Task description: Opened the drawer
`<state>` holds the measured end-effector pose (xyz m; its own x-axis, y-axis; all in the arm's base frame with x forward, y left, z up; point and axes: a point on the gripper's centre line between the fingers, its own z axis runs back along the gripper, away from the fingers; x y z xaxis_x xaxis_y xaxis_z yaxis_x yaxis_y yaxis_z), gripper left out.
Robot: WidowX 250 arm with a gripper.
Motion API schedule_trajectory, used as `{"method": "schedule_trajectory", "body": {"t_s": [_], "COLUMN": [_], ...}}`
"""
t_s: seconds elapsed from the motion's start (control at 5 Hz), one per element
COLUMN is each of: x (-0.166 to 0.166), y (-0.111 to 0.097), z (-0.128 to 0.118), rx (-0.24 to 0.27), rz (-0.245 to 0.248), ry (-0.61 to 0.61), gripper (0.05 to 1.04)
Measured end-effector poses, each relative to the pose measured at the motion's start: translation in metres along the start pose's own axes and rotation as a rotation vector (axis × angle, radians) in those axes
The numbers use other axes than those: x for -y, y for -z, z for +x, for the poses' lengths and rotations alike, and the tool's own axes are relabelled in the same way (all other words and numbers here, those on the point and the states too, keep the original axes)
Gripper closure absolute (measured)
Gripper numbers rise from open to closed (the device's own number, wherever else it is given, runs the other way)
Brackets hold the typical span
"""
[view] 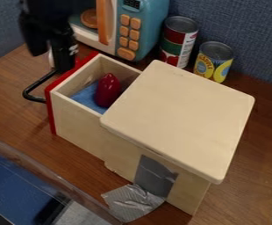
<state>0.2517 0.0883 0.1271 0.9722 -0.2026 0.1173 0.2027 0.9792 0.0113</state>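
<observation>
1. The drawer (76, 118) stands open, drawn out of its pale wooden cabinet (179, 114) toward the left in the camera view. I see plain wood sides and a red front panel (50, 112) at its outer end.
2. A black looped handle (31, 93) juts from that red panel, on the side away from the cabinet.
3. Inside the drawer, a glossy dark red object (108, 91), narrower at its top, rests on a blue lining (87, 97), near the cabinet's top board.
4. My pincer (56, 57) hangs at the upper left, at the outer side of the red panel and close by the handle's upper end. I cannot tell how far open it is, nor whether it has hold of the handle; I cannot tell either whether the two touch.
5. The cabinet's broad, round-cornered top slants across the middle of my view. Crinkled silver tape (132, 202) runs from its lower side onto the brown wooden table (12, 114).
6. Beyond the drawer stands a teal toy microwave (145, 26) with an orange handle and orange buttons.
7. To its right are two upright cans: a taller red-and-green one (172, 50) and a shorter yellow one (212, 66).
8. A blue fabric wall (238, 26) rises behind the cans.
</observation>
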Motion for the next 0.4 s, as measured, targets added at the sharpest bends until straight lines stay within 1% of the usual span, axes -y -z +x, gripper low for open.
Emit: {"method": "schedule_trajectory", "body": {"t_s": [0.2,0.4], "x": [0.026,0.042], "y": [-0.006,-0.005], "z": [0.011,0.021], "rx": [-0.027,-0.028], "rz": [-0.016,0.024], "ry": [0.047,0.09], "gripper": [0.083,0.083]}}
